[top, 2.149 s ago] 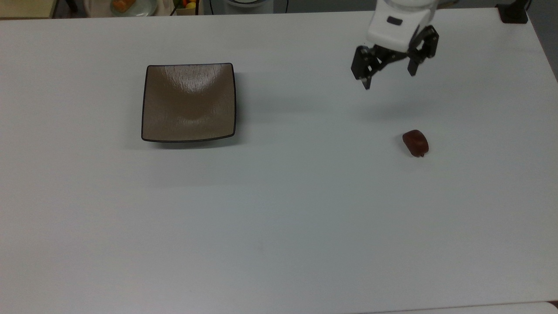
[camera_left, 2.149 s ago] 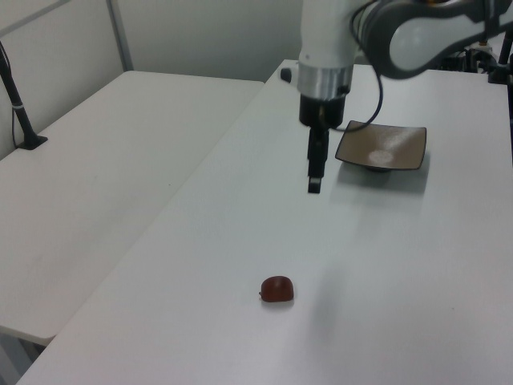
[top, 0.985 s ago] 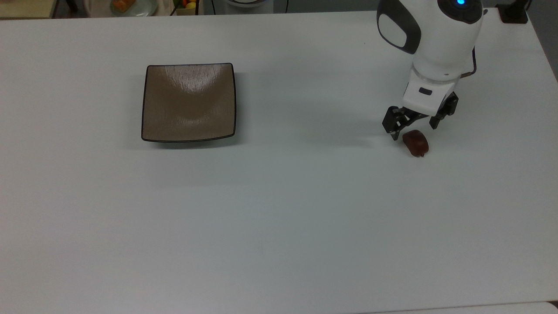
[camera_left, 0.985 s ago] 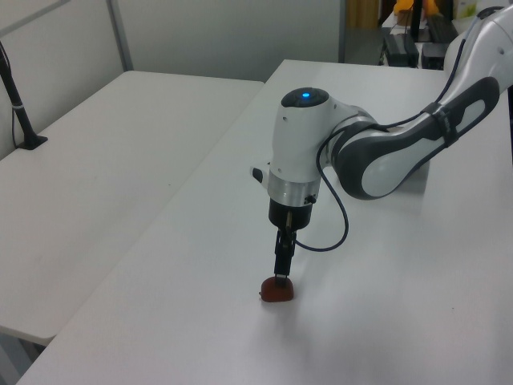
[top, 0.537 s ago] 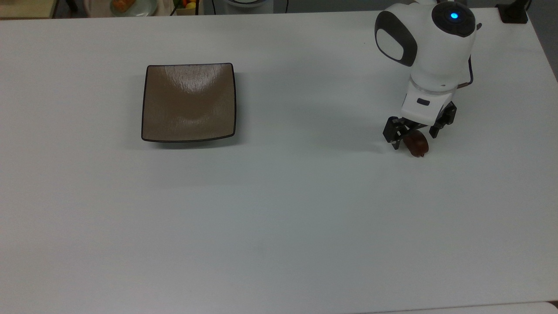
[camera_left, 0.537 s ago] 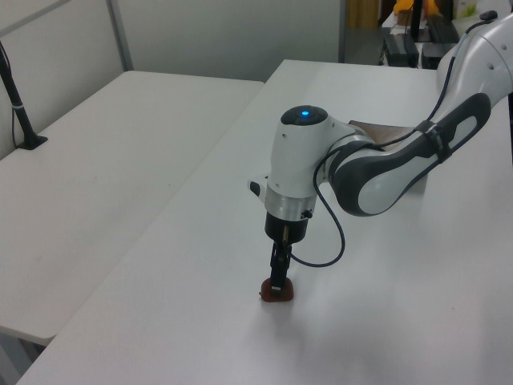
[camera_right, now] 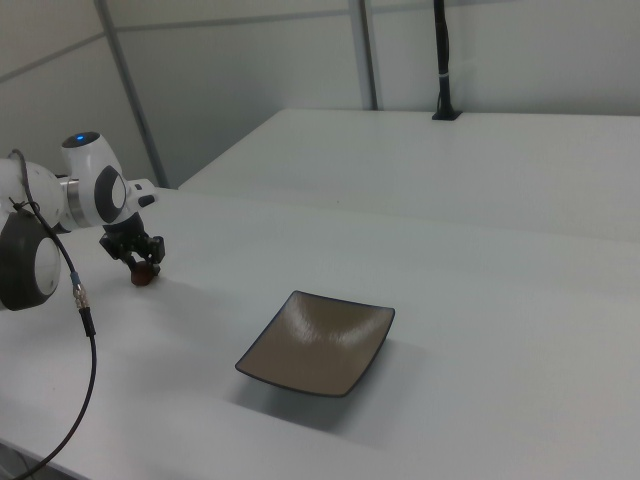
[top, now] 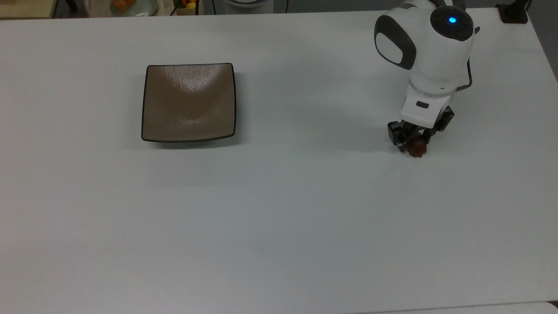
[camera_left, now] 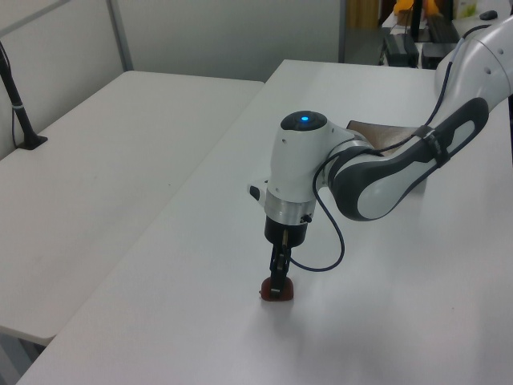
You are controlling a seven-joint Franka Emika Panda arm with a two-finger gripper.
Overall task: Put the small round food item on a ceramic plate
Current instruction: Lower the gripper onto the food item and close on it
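1. Since the earlier frames the claw has dropped from well above the counter down over the small round food item, and its fingers are drawing in from a wide spread toward the item's sides.
2. The item still sits on the counter near the top view's right side; the claw is closing around it, fingers pointing straight down, with the item's lower end peeking out below them in the top view.
3. That vertical approach probably suits so small and glossy a lump, since a narrow grip across it leaves little to slip.
4. The ceramic plate lies bare, well apart toward the top view's left, nothing standing between it and the claw.
5. The route across is open counter; the item lies nearer the top view's right edge than the plate, so the carry likely runs inward, away from any drop.
6. The plate's shallow raised rim calls for a slight lift first.
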